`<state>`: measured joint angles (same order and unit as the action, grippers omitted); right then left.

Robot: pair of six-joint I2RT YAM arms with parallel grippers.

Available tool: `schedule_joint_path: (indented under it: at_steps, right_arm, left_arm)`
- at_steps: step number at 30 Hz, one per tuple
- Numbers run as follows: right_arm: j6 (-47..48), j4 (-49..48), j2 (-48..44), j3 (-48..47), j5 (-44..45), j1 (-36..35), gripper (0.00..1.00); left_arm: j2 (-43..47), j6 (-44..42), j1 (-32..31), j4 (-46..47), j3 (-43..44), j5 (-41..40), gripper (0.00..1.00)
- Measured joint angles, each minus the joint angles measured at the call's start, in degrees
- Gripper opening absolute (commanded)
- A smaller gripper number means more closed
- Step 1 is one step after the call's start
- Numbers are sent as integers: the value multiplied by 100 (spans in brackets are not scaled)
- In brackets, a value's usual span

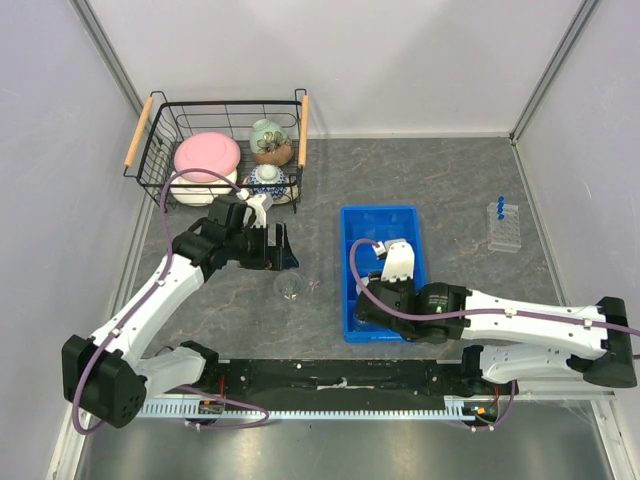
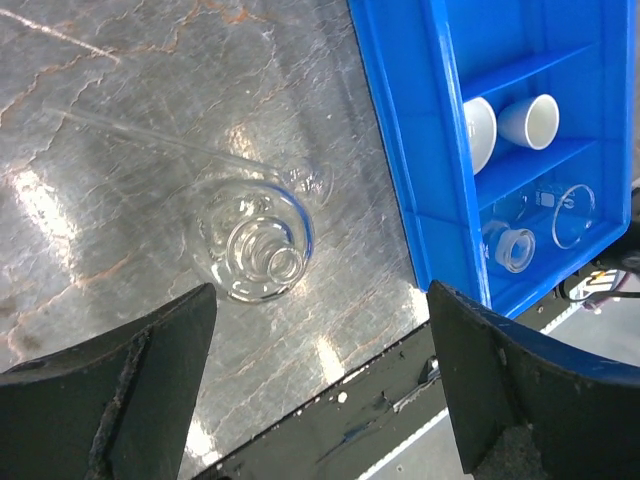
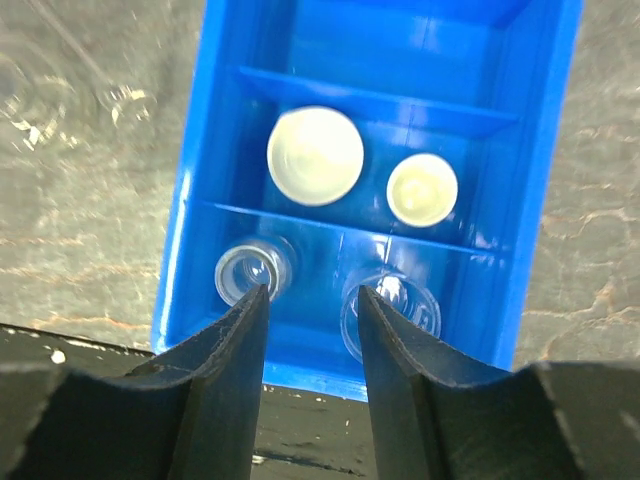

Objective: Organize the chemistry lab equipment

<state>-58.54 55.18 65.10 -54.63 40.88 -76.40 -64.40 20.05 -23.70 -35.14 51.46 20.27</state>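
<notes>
A clear round-bodied flask lies on the grey table, left of the blue tray, and shows again from above as the flask. A thin glass rod lies just behind it. My left gripper hangs open near this flask, nothing between its fingers; from above, the left gripper is beside the flask. My right gripper stands open over the tray's near compartment, between two flasks, touching neither. Two white dishes sit in the middle compartment.
A wire basket with pink, white and patterned crockery stands at the back left. A clear rack of blue-capped tubes stands right of the tray. The black mounting rail runs along the table's near edge.
</notes>
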Motion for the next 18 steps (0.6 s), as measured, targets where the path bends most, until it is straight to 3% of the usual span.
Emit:
schedule_joint_path:
  at_steps: [7,18]
  right_arm:
    - [232,420,-72,-702,575,0,50]
    - [570,516,-92,-734,942,0,53]
  left_arm:
    - [-192,2,0,-739,411,-310,86]
    - [-546,195,-376,-1300,428,-776,79]
